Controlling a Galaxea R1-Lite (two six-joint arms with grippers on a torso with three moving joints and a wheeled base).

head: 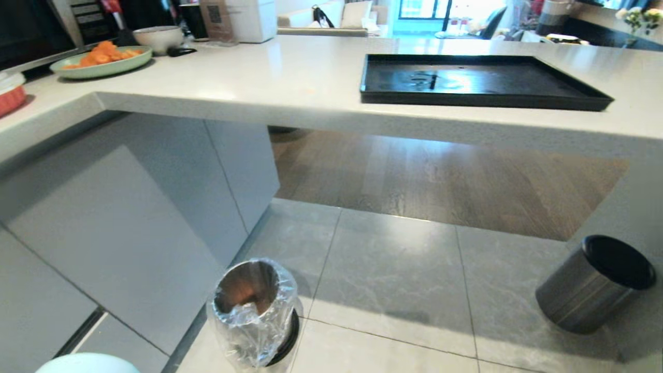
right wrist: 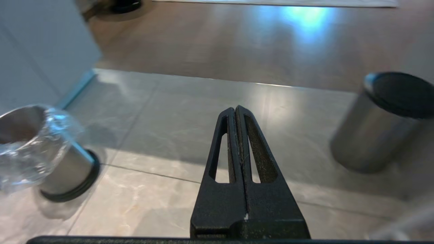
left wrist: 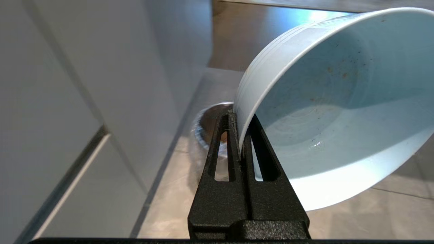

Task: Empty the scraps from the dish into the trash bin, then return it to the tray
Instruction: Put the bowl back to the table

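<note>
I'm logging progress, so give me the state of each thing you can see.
dish: tilted, scraps gone, only specks left
left end effector: shut on dish's rim
right end effector: shut, holding nothing
trash bin: upright, bag-lined, open
tray: on counter, wet, nothing on it

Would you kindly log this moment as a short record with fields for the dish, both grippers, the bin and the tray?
dish: pale blue bowl, tipped on its side, no scraps inside, only small specks
left gripper: shut on the bowl's rim
right gripper: shut, holding nothing, above the floor
trash bin: on the floor, bag-lined
tray: on the counter, nothing on it
</note>
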